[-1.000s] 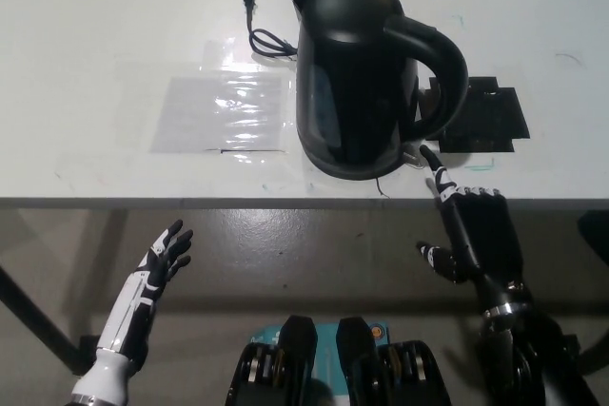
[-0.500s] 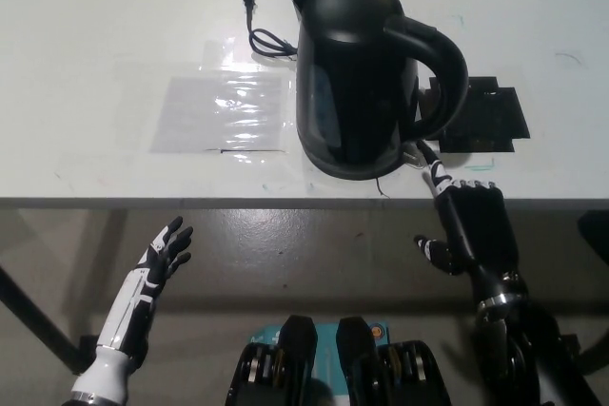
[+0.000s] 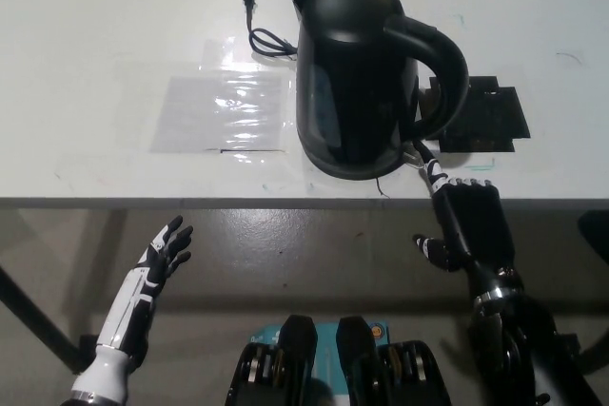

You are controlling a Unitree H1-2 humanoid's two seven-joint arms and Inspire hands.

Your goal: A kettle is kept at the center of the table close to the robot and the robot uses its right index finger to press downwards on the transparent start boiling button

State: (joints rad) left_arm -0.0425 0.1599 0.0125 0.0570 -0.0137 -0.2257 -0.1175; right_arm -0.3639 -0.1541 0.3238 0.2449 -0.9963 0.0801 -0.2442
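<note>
Counter [image 3: 114,26], white and flat, carrying the glossy black plastic kettle [image 3: 357,73] near the middle of its front edge; rigid, probably heavy enough to stay put under a press. Small clear start button [image 3: 411,149] at the handle's foot, likely light-sprung: push straight down, no grasp. Black right hand [image 3: 466,221] just below it, one finger extended to the button, the rest curled. White left hand [image 3: 164,252] spread, idle below the front edge.
</note>
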